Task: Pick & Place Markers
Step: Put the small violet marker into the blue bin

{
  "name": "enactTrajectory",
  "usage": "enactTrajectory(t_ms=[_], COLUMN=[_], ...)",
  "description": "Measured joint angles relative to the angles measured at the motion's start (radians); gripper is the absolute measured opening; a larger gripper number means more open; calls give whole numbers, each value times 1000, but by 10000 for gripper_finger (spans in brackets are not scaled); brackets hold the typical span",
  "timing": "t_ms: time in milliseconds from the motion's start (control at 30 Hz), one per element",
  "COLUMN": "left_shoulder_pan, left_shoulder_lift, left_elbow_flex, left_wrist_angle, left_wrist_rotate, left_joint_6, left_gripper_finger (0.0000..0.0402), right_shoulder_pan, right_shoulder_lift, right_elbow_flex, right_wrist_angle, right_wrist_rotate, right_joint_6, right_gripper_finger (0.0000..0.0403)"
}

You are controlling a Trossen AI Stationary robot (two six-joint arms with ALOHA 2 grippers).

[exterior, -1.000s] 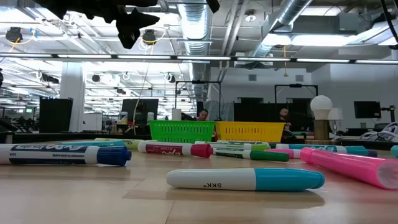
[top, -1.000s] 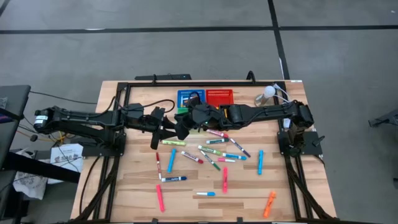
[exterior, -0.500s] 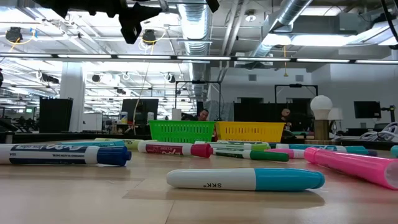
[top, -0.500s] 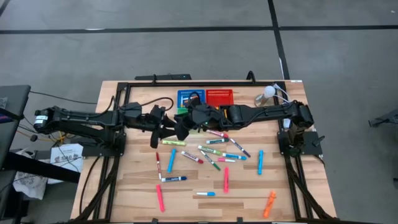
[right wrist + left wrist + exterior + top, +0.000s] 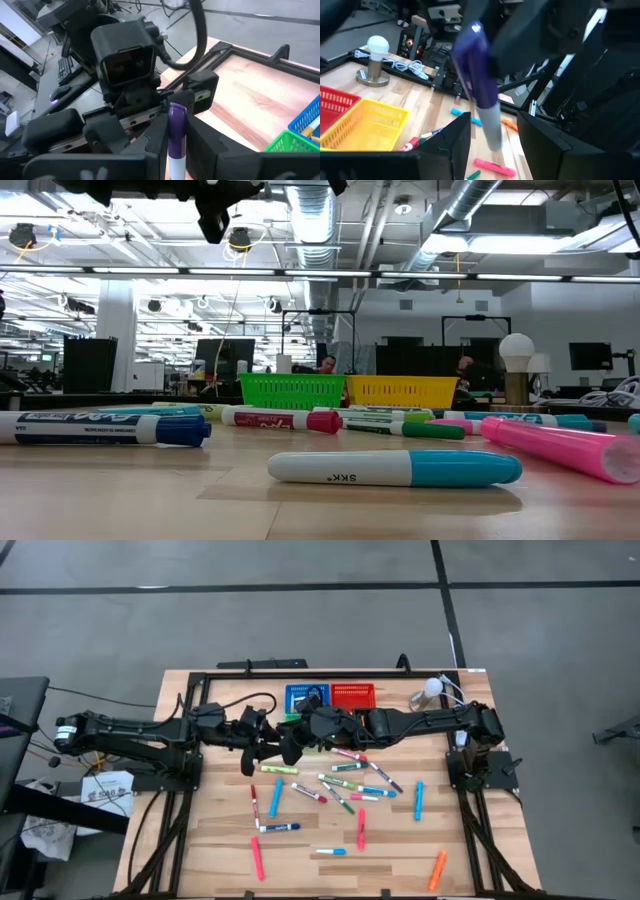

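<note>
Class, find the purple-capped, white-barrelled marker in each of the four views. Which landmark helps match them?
High view: cannot be made out where the arms meet.
Low view: not in it.
Left wrist view: purple-capped, white-barrelled marker, centre, tilted, between the fingers of the open left gripper.
Right wrist view: bottom centre, cap upward, clamped in the right gripper.
Landmark: white globe lamp at the table's edge, in high, low and left wrist views.

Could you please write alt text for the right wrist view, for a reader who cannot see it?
The right gripper holds a purple-capped marker upright between its dark fingers, pointing toward the left gripper, which faces it with jaws apart. Behind lie the bare wooden table and, at the edge, corners of a blue basket and a green basket.
</note>
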Motion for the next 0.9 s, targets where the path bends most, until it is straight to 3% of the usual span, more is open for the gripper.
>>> enactTrajectory(t_ms=[233, 567, 900], left_shoulder_pan=[13, 13, 13], left_shoulder_lift=[0, 0, 1], left_elbow_flex=[0, 0, -1], left_wrist_angle=[0, -2, -9], left_wrist_rotate=[-3, -3, -2], left_joint_6=[0, 0, 8], left_gripper_finger=[135, 37, 47], right_shoulder_pan=[0, 0, 0], right_shoulder_lift=[0, 0, 0], right_elbow_flex=[0, 0, 0], right_wrist_angle=[-1, 0, -15], right_wrist_rotate=[0, -2, -40], right_joint_6=[0, -5, -125], right_gripper_finger=[56, 56, 59])
